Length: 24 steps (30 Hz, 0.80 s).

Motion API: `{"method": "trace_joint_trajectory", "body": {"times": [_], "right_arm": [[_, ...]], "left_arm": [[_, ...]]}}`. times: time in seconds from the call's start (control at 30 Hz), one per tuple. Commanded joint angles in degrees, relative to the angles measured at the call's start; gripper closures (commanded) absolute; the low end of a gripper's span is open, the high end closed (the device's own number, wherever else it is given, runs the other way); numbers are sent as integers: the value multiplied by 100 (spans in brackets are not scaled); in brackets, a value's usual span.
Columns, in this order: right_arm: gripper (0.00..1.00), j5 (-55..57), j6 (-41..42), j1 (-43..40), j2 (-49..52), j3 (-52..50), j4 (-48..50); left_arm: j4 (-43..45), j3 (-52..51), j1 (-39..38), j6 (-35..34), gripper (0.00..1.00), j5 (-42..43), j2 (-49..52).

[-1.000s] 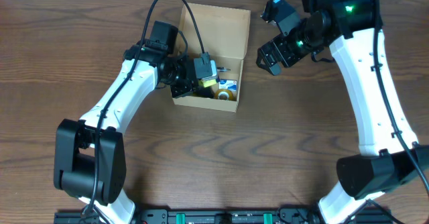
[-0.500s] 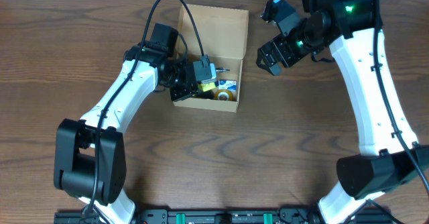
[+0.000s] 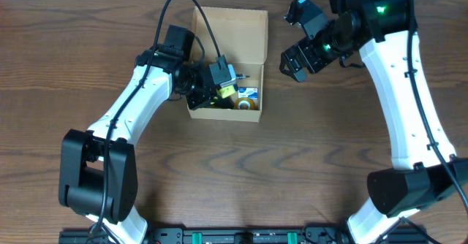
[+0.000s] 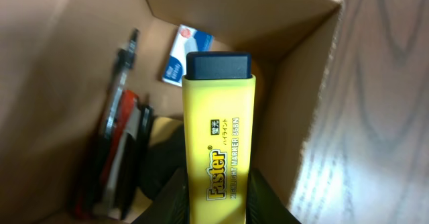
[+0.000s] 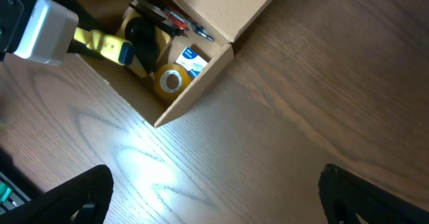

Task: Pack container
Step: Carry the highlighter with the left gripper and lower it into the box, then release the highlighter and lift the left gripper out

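1. Task object: the small tan cardboard box with a hinged flap lid [image 3: 232, 32] stands on the dark wood-grain table [image 3: 292, 164], at the far middle between the two arms. The flap is open and tilted back.
2. Left gripper [image 3: 210, 90]: clamped on the lower body of a yellow highlighter marker with a black cap [image 4: 218, 130]. The cap end points into the box, above the items inside and near one cardboard wall.
3. Right gripper [image 3: 296, 61]: jaws spread wide and empty. It hovers just beside the box's right side, apart from it.
4. Contents on the box floor: a yellowish roll of tape [image 5: 171, 81], a small blue-and-white packet [image 4: 184, 53] and a red-and-black handled tool [image 4: 120, 137].
5. Step in hand, as judged: inserting the highlighter. It is inside the box opening but not yet released.
6. Next move, as judged:
   - Lower the highlighter toward a free part of the floor.
   - Part the left jaws.
   - Withdraw upward without catching the near wall.
   - Closing the flap probably comes afterwards.
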Motion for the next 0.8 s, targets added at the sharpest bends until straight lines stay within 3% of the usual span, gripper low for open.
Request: {"method": "trace_joint_trajectory", "body": {"times": [0.0, 0.23, 0.53, 0.77], "right_arm": [[1, -22, -26, 52, 7, 2, -4], [1, -22, -26, 52, 7, 0, -4], [1, -22, -28, 52, 7, 2, -4], [1, -22, -26, 52, 7, 2, -4]], "left_arm": [[306, -26, -24, 343, 94, -66, 2], [1141, -26, -24, 953, 94, -208, 4], [1305, -28, -81, 1172, 94, -219, 90], [1480, -24, -280, 1314, 94, -831, 420]]}}
